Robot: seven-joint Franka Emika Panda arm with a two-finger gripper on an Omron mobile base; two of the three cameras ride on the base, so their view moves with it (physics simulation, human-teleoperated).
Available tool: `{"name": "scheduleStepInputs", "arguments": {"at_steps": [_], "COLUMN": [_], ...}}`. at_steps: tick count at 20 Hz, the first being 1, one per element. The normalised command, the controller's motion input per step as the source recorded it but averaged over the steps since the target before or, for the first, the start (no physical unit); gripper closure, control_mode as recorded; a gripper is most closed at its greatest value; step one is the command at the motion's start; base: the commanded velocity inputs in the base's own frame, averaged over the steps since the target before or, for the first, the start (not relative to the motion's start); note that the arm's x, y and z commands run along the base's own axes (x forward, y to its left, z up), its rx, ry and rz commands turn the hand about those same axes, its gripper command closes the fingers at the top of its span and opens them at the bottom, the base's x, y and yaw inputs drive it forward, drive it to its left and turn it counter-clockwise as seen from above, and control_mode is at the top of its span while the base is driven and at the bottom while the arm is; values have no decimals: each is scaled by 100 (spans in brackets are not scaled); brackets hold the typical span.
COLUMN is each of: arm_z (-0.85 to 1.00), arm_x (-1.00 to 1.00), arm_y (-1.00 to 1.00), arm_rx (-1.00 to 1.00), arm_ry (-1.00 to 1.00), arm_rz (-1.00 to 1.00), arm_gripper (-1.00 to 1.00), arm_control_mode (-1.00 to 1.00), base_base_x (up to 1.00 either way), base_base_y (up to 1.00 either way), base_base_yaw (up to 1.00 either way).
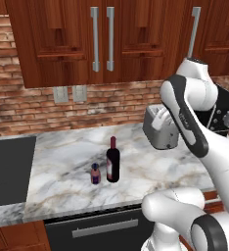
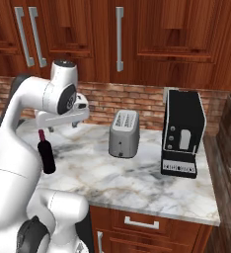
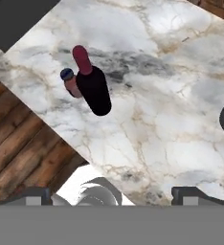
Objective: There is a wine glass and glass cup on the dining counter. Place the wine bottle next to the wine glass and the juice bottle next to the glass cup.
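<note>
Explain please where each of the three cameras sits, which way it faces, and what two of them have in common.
Left base view: behind the arm's left, facing the brick wall; the arm rises at right, beside the wine bottle and juice bottle.
Right base view: behind the arm's right, facing the toaster; the arm rises at left.
Hand view: on the hand, looking down at the counter; both fingers at bottom, apart.
Shared: all show the wine bottle, upright.

Glossy dark wine bottle [image 1: 113, 163], marbled counter [image 1: 150, 166]
</note>
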Motion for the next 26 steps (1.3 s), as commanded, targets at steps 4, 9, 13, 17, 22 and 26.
{"name": "scheduleStepInputs", "arguments": {"at_steps": [4, 9, 13, 17, 22, 26], "arm_z": [-7, -16, -19, -17, -10, -5], "arm_x": [-22, -22, -18, -10, -3, 0], "arm_y": [1, 6, 13, 14, 5, 8], "arm_rx": [0, 6, 15, 16, 16, 12], "arm_ry": [-11, -22, -31, -23, -12, -8], "arm_rz": [40, 24, 9, 0, 0, 0], "arm_gripper": [-100, -100, -100, -100, -100, -100], "arm_control_mode": [-100, -100, -100, -100, -100, -100], "base_base_x": [0, 0, 0, 0, 0, 0], "base_base_y": [0, 0, 0, 0, 0, 0], "base_base_yaw": [0, 0, 0, 0, 0, 0]}}
